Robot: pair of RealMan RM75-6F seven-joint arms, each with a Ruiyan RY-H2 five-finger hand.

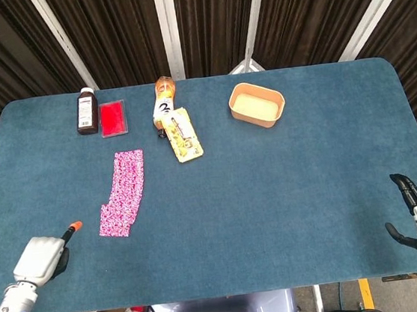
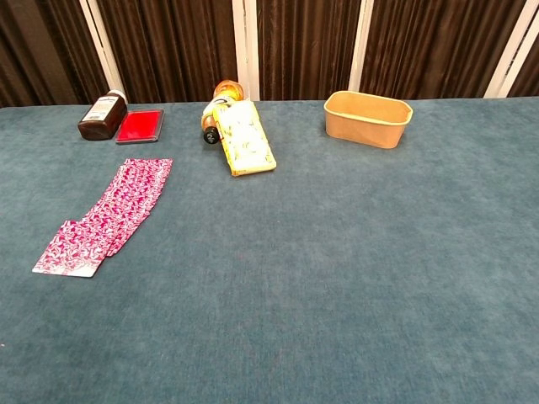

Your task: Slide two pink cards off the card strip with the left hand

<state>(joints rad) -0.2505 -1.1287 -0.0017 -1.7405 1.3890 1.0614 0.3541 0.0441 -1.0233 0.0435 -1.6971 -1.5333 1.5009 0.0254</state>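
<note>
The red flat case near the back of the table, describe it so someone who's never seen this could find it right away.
Start at the far left corner of the blue table. A dark brown bottle lies there, and the red case lies flat just right of it. It is the only plain red thing; the pink cards nearer the front are patterned.

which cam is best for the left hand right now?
Head view. The left hand shows at the table's near-left edge, its orange-tipped finger pointing toward the pink card strip, not touching it. How its other fingers lie is unclear. Chest view shows the card strip but nothing of that hand.
</note>
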